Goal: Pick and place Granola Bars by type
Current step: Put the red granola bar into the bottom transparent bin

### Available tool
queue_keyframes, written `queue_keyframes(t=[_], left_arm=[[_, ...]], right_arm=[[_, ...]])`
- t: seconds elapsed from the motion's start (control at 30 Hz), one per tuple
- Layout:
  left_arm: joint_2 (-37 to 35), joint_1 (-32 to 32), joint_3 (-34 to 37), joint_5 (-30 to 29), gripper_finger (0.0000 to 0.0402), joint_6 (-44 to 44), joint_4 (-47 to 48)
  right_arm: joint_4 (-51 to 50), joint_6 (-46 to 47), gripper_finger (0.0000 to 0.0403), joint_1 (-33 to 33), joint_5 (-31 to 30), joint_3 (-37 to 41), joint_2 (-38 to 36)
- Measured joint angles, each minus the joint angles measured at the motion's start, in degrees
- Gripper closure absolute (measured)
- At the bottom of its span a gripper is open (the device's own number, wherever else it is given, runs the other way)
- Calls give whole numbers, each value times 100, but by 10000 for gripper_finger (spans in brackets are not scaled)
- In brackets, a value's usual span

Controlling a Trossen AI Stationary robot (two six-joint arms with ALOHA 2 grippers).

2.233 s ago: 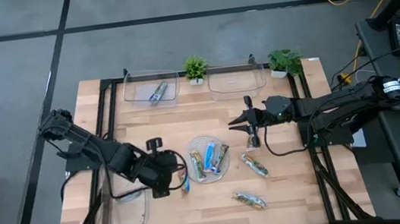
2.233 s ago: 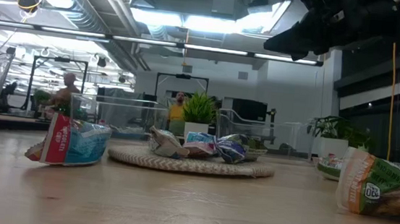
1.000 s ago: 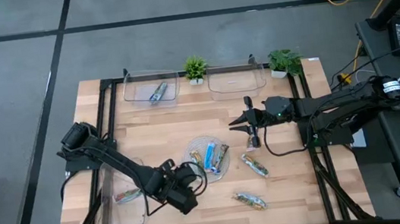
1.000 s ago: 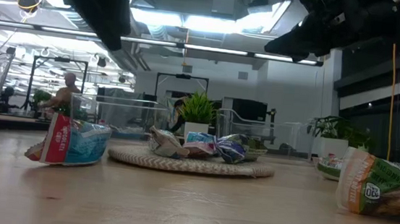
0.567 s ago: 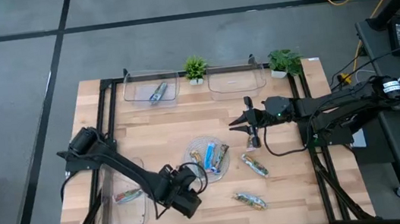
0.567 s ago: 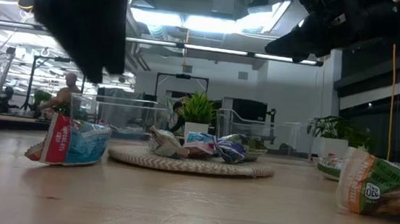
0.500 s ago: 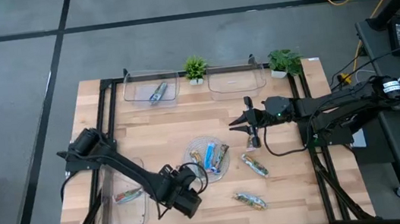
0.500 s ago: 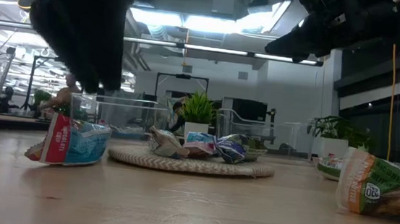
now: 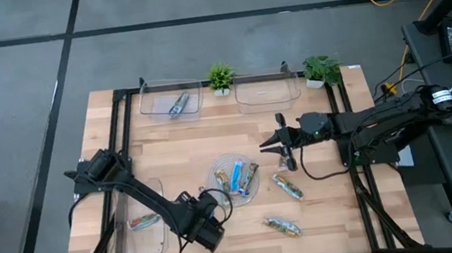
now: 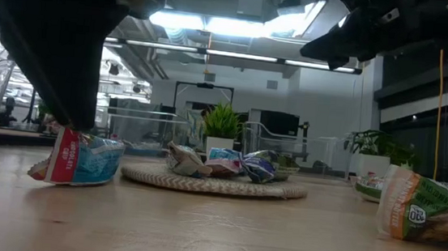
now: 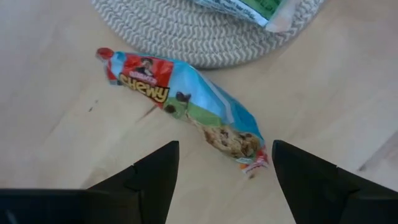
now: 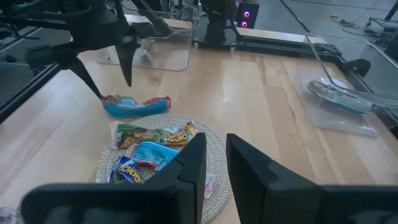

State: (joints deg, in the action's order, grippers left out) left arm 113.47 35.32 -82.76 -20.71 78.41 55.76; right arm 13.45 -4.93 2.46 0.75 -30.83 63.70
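A blue-and-red granola bar (image 11: 186,102) lies flat on the wood beside the round woven plate (image 11: 186,37). My left gripper (image 11: 222,155) hangs just above it, pointing down and open, with a finger on either side of the bar's end and clear of it. In the low view its fingertips (image 10: 78,121) stand just over the bar (image 10: 79,160). Several more bars lie on the plate (image 9: 216,176). Two green bars (image 9: 287,186) (image 9: 281,225) lie on the table. My right gripper (image 9: 273,143) waits above the table right of the plate, its fingers nearly together, holding nothing.
Two clear trays stand at the far edge, the left one (image 9: 157,105) holding one bar, the right one (image 9: 267,92) holding none. A third tray (image 9: 140,239) at the near left holds a reddish bar (image 9: 142,220). Two small potted plants (image 9: 221,77) (image 9: 321,69) stand at the back.
My left gripper has come down from high above the table, a little toward the near edge, and rolled about its own axis. It now hangs just over the blue-and-red bar. The bar has stayed where it was.
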Motion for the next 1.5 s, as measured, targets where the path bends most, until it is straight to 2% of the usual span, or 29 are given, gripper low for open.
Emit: queue_keyframes(t=[0.4, 0.7, 0.83, 1.1, 1.23, 1.37, 1.5], left_arm=[[343, 108, 2, 61, 153, 107, -214], [378, 109, 2, -246, 160, 33, -215], [369, 109, 2, -121, 198, 29, -213], [369, 109, 2, -55, 316, -120, -218], [367, 109, 2, -56, 363, -263, -220], [360, 106, 0, 99, 389, -470, -218], [337, 106, -22, 293, 391, -569, -183]], right_arm=[[-7, 27, 336, 0, 0, -1, 0], [-7, 39, 336, 4, 0, -1, 0], [-7, 39, 336, 5, 0, 0, 0], [-4, 41, 336, 4, -1, -2, 0], [-4, 39, 336, 4, -2, -2, 0], [-4, 42, 336, 4, -2, 0, 0], [-4, 42, 336, 4, -2, -2, 0]])
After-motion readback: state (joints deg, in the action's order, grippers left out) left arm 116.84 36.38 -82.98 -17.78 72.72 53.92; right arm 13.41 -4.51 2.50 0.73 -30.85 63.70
